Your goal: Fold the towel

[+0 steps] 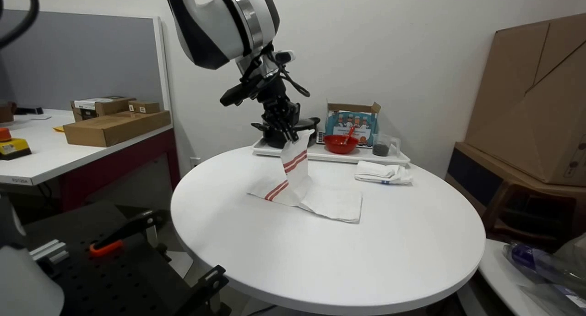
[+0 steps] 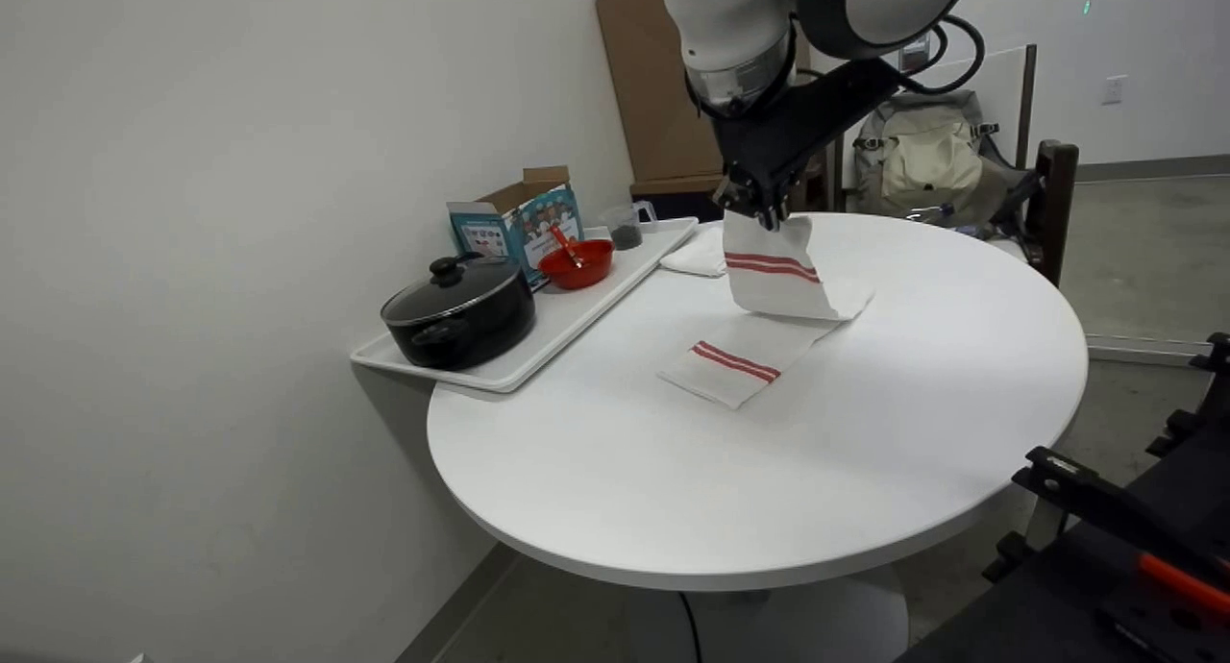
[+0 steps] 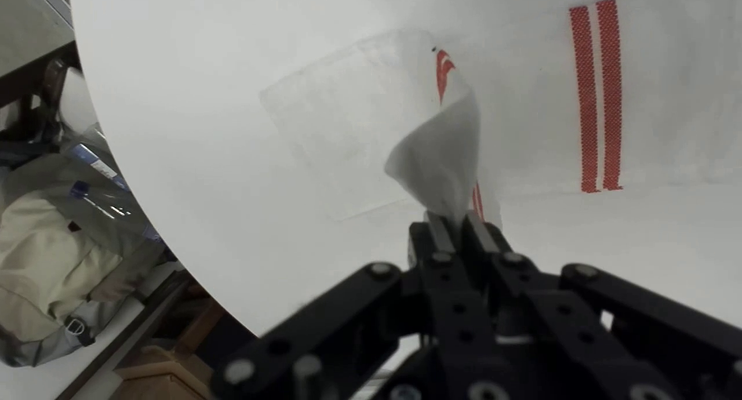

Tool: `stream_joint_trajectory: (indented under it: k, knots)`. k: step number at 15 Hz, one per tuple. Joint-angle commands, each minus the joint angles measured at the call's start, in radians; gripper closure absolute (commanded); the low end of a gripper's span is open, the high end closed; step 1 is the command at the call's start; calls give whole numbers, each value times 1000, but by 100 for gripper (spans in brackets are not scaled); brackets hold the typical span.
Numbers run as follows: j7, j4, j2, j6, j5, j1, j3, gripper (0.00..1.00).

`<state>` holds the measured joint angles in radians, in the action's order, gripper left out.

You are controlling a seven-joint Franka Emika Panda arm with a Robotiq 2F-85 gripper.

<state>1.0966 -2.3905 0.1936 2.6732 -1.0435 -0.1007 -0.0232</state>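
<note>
Above round white surface (image 1: 366, 261), pinching raised part of red-striped towel (image 1: 302, 188) in end effector (image 3: 457, 228), near folded white cloth (image 1: 381, 171).

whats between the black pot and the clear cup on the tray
The red bowl, with the blue box on its wall side; both exterior views show this.

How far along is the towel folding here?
Done: the hand is closed on the striped towel. Under way: the gripped part stands raised, with towel lying on the table to either side. Left, probably: laying that part over and releasing it, since it hangs from the hand.
</note>
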Motion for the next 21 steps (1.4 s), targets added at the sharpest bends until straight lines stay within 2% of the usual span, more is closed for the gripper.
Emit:
stream_joint_trajectory:
  k: [1,7,12,14,15,16,17,21]
  knots:
    - [134,22,36,8,-90,-39,-1,92]
    - [332,40,84,-11,-210,-98,0,92]
    - [613,57,123,-45,-368,-159,-4,92]
    - [673,58,140,-58,-399,-178,-10,92]
    - [700,56,145,-62,-414,-188,-12,67]
    - [724,54,149,-71,-425,-197,-13,66]
    - [751,48,147,-71,-449,-205,-13,60]
    - [823,23,126,-73,-519,-224,-11,30]
